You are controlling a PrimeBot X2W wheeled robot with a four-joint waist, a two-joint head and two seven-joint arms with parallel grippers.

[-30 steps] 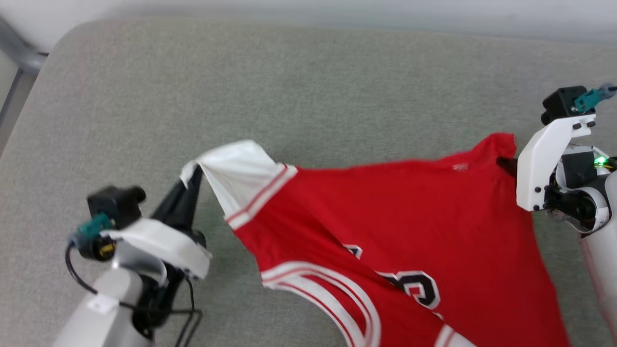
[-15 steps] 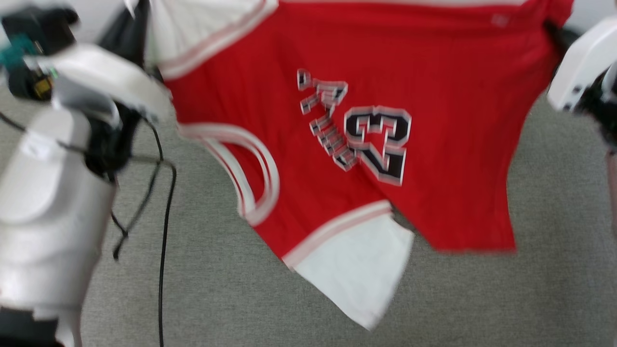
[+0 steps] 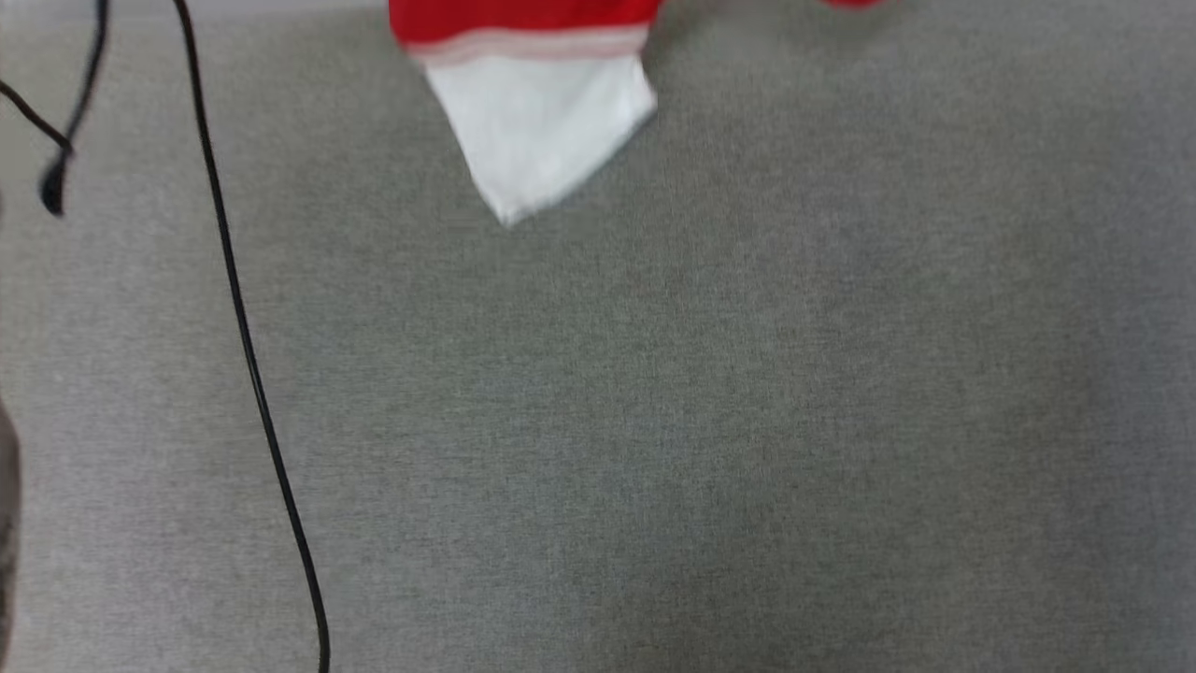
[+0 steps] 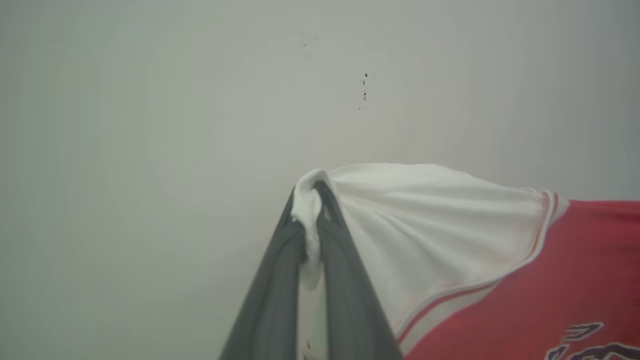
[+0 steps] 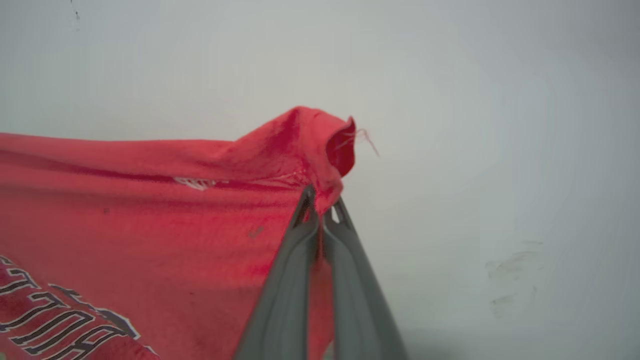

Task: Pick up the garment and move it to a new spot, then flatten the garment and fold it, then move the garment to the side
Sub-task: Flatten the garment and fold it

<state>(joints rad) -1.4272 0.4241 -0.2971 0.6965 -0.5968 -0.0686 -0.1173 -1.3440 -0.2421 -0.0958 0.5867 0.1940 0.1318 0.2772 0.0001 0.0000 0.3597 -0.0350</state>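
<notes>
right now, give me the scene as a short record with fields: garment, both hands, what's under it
garment: red jersey with white sleeves, lifted and spread between both hands
left hand: shut on the garment at a white sleeve's edge
right hand: shut on the garment at a red corner
hanging sleeve: white, points down toward the surface; contact unclear
surface: grey fabric, below the garment
black cable: runs down the left of the head view
</notes>
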